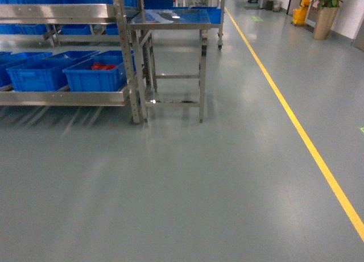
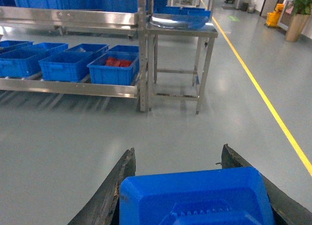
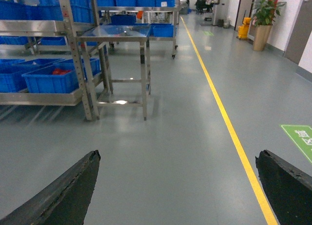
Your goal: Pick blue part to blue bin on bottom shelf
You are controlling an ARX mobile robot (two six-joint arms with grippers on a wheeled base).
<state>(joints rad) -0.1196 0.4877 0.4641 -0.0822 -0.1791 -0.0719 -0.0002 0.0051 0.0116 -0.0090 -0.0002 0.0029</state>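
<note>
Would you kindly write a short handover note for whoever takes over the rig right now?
Left pincer: shut on the blue part, which sits between its fingers.
Right pincer: open, nothing between its fingers.
Bottom shelf: ahead and to the left, across open floor, carrying a row of blue bins; the one nearest the steel table holds red items.
Done: part picked up.
Left: drive to the rack, lower the part into a blue bin on the bottom shelf, release. Which bin is meant cannot be told from here.
</note>
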